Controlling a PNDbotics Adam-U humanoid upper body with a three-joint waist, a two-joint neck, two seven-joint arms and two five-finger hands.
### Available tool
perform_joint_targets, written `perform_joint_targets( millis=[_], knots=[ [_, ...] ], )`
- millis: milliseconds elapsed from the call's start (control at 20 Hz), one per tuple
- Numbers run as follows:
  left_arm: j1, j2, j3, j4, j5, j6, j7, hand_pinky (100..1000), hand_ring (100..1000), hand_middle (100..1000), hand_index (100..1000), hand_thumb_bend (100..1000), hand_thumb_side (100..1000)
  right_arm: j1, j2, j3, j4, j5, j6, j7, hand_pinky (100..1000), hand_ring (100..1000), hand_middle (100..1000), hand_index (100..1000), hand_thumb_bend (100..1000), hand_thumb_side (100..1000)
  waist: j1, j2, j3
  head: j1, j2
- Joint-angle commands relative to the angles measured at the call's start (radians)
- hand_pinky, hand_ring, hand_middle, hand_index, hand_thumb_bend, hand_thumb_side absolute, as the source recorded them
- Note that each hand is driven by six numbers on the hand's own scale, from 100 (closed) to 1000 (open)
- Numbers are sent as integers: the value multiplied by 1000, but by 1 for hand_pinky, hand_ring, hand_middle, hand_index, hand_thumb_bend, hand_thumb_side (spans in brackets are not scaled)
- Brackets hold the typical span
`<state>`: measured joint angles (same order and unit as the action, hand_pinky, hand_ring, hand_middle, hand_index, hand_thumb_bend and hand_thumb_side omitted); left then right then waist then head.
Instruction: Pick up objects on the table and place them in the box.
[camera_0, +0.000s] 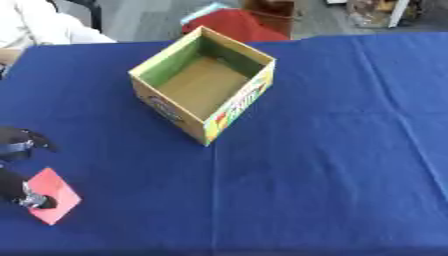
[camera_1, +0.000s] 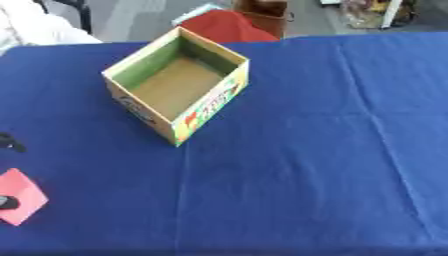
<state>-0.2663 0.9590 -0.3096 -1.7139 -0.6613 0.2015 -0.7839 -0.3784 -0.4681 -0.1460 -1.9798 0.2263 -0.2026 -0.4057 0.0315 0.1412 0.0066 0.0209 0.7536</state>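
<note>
Nothing in the box (camera_0: 206, 86) yet: open top, bare cardboard floor visible, sits upright and skewed on the blue tablecloth (camera_0: 332, 165), toward the far-left of centre. Only one pickable thing in sight: red flat piece (camera_0: 54, 196), card- or pouch-like, lying near the left edge at the near side, well apart from the box. So task reads as at the start, or at least with this piece left to go; no way to tell from here whether more objects lie out of frame.

Left hand (camera_0: 19, 190) enters from the left edge, mostly cropped. Dark fingers, one with a silvery tip (camera_0: 35, 201) hovering over the near-left part of the red piece. Another dark part of the same hand hangs just above, off the piece. Looks like the approach to a pinch, with the fingers not yet on the piece. Piece appears flat on the cloth, not lifted.

Right hand absent from both views.
</note>
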Motion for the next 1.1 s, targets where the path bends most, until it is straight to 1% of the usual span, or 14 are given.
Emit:
perform_joint_targets(
  millis=[50, 100, 150, 200, 250, 300, 350, 400, 450, 500, 550, 650, 750, 1100],
  knots=[
    [-21, 10, -11, 3, 23, 2, 0, 651, 774, 872, 924, 593, 528, -12, -10, -2, -20, -7, 0, 1, 695, 752, 861, 782, 100, 999, 1, -10, 0, 6, 4],
    [-23, 7, -15, 4, 26, -1, -1, 641, 765, 862, 918, 589, 526, -12, -9, -2, -20, -7, 0, 1, 695, 752, 861, 782, 100, 999, 1, -10, -1, 6, 4],
    [-24, 6, -19, 5, 28, -4, -2, 602, 731, 819, 891, 578, 518, -12, -9, -2, -20, -7, 1, 1, 695, 753, 861, 782, 100, 999, 1, -9, -1, 6, 4],
    [-24, 5, -20, 5, 29, -6, -2, 589, 718, 805, 883, 571, 516, -12, -9, -3, -20, -7, 1, 0, 695, 753, 861, 782, 100, 998, 1, -9, -2, 5, 4],
    [-24, 5, -20, 5, 29, -8, -1, 537, 661, 740, 851, 533, 501, -11, -10, -4, -20, -7, 1, -1, 695, 753, 861, 782, 100, 998, 1, -9, -2, 6, 4],
    [-23, 6, -20, 4, 28, -9, -1, 530, 654, 733, 848, 528, 498, -11, -10, -4, -20, -7, 1, -2, 695, 753, 861, 782, 100, 998, 2, -9, -2, 7, 5],
    [-23, 6, -20, 4, 27, -9, -2, 474, 601, 693, 804, 483, 473, -10, -9, -5, -20, -6, 1, -2, 695, 753, 861, 782, 100, 999, 2, -9, -2, 8, 5],
    [-23, 7, -20, 6, 26, -8, -3, 462, 592, 687, 794, 475, 466, -10, -9, -5, -20, -6, 1, -2, 695, 753, 861, 782, 100, 999, 2, -9, -1, 9, 5],
    [-23, 6, -19, 7, 26, -8, -3, 420, 558, 647, 734, 424, 427, -10, -8, -5, -20, -6, 1, -3, 695, 753, 861, 782, 100, 999, 2, -10, -1, 9, 5],
    [-23, 6, -18, 7, 27, -7, -1, 413, 551, 635, 720, 413, 422, -9, -8, -5, -20, -6, 2, -3, 695, 753, 861, 782, 100, 999, 2, -10, -1, 9, 5],
    [-22, 6, -17, 7, 28, -6, 3, 393, 533, 605, 674, 366, 395, -9, -8, -6, -20, -6, 2, -4, 695, 753, 861, 782, 100, 999, 2, -10, -1, 9, 5],
    [-22, 7, -12, 6, 33, -4, 12, 373, 518, 579, 639, 310, 361, -8, -9, -6, -20, -5, 2, -5, 695, 753, 861, 782, 100, 999, 2, -10, -1, 10, 6],
    [-24, 9, -5, 1, 38, -2, 22, 374, 519, 574, 634, 284, 346, -8, -10, -7, -20, -5, 2, -5, 695, 753, 861, 782, 100, 999, 2, -11, 0, 10, 7],
    [-50, 28, 35, -52, 50, 2, 45, 351, 504, 570, 634, 244, 319, -5, -13, -8, -20, -3, 2, -7, 696, 753, 860, 782, 100, 999, 5, -14, 3, 7, 10]
  ],
)
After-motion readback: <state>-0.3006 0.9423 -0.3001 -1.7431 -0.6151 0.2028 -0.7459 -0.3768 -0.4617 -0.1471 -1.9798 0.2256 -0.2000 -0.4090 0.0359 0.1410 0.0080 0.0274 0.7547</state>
